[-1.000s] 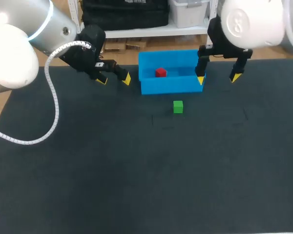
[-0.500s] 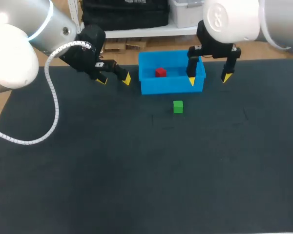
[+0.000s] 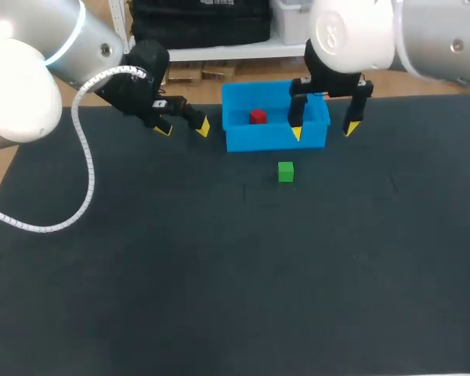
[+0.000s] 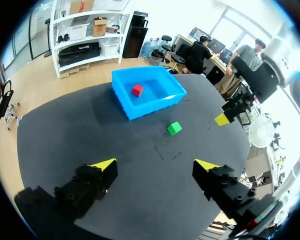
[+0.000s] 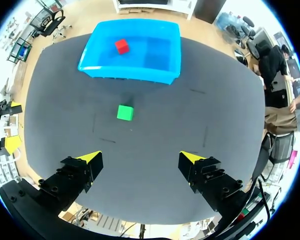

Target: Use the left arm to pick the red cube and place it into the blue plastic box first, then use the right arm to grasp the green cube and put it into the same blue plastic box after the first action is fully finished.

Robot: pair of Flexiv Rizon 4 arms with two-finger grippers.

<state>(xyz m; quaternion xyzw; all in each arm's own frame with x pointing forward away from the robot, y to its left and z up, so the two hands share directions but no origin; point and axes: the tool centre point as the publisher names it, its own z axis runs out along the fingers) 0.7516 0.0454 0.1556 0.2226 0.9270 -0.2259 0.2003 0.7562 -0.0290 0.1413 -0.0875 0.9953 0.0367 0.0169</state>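
Note:
The red cube (image 3: pixel 258 117) lies inside the blue plastic box (image 3: pixel 238 139) at the back of the table. It also shows in the left wrist view (image 4: pixel 137 90) and the right wrist view (image 5: pixel 122 46). The green cube (image 3: pixel 286 171) sits on the dark mat just in front of the box. My left gripper (image 3: pixel 183 127) hangs open and empty to the left of the box (image 4: pixel 155 103). My right gripper (image 3: pixel 323 131) is open and empty over the box's right end, with the green cube (image 5: pixel 125 112) ahead of its fingers.
The dark mat (image 3: pixel 219 274) covers the whole table. The left arm's white cable (image 3: pixel 84 164) loops over the mat's left part. My right gripper's yellow tip (image 4: pixel 221 119) shows in the left wrist view, beyond the green cube (image 4: pixel 174 128).
My right arm has moved left, bringing its open gripper from beside the box's right end to over it. The left arm and both cubes have stayed where they were.

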